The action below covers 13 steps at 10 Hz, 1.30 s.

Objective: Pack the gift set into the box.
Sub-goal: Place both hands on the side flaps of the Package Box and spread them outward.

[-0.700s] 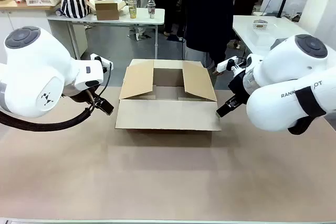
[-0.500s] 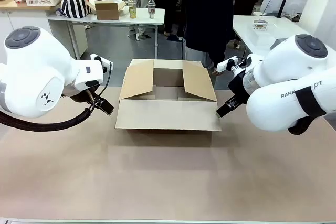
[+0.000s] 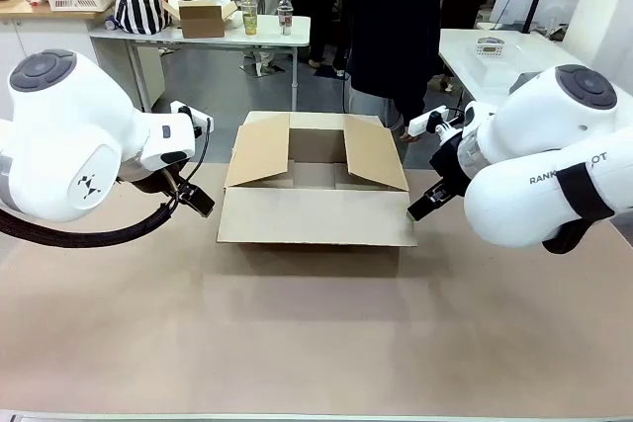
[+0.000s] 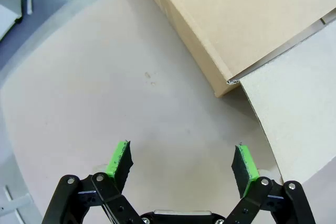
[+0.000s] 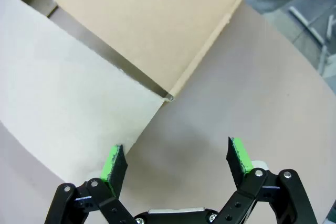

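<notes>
The box (image 3: 315,185) stands open in the middle of the table, its flaps spread and the front flap folded down toward me. In the left wrist view its corner and front flap (image 4: 294,114) lie ahead of my open left gripper (image 4: 182,162), which holds nothing. The left gripper (image 3: 195,200) hovers just left of the box. My right gripper (image 3: 423,205) sits at the box's right front corner, also open and empty (image 5: 177,163), with the box's flap (image 5: 68,103) in front of it. The gift set is out of view.
A person in dark clothes (image 3: 396,27) stands at the far side behind the box. Further back, a white table (image 3: 208,32) carries a small carton, cups and bottles. Bare brown tabletop (image 3: 316,333) stretches in front of the box.
</notes>
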### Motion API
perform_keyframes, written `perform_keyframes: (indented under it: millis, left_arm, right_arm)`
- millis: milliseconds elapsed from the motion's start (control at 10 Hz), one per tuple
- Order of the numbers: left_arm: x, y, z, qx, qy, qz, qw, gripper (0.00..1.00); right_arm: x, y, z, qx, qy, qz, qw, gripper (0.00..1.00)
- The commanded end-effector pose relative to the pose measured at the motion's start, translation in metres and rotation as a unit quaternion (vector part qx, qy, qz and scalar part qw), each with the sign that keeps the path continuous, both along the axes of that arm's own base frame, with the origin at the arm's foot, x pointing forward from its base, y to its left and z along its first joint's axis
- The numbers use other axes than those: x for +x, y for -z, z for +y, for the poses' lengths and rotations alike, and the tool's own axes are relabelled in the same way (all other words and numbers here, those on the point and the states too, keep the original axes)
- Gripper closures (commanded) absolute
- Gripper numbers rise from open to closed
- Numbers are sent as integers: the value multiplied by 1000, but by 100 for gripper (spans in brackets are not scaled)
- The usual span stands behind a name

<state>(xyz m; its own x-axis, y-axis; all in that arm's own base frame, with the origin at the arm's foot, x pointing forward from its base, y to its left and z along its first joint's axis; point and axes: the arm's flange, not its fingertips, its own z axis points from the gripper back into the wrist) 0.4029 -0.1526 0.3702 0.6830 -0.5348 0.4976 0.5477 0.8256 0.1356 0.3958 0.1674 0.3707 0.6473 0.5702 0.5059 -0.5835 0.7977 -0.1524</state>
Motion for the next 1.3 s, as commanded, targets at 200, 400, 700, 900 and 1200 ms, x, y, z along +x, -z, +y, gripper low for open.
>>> perform_keyframes:
  millis: [200,400,700,900,1200]
  left_arm:
    - [0,0,0,0,0,0,1000,0]
    - [0,0,0,0,0,0,1000,0]
    - [-1,-104,12,185,-20,-55,981,0]
    - [-1,-172,39,171,61,51,982,0]
    - [-4,-148,36,180,21,-7,983,0]
  right_arm:
    - [0,0,0,0,0,0,1000,0]
    - [0,0,0,0,0,0,1000,0]
    - [-63,-90,-32,-53,24,95,994,0]
    - [-119,-149,-65,25,33,-1,999,0]
    - [-75,-132,-42,-13,22,56,998,0]
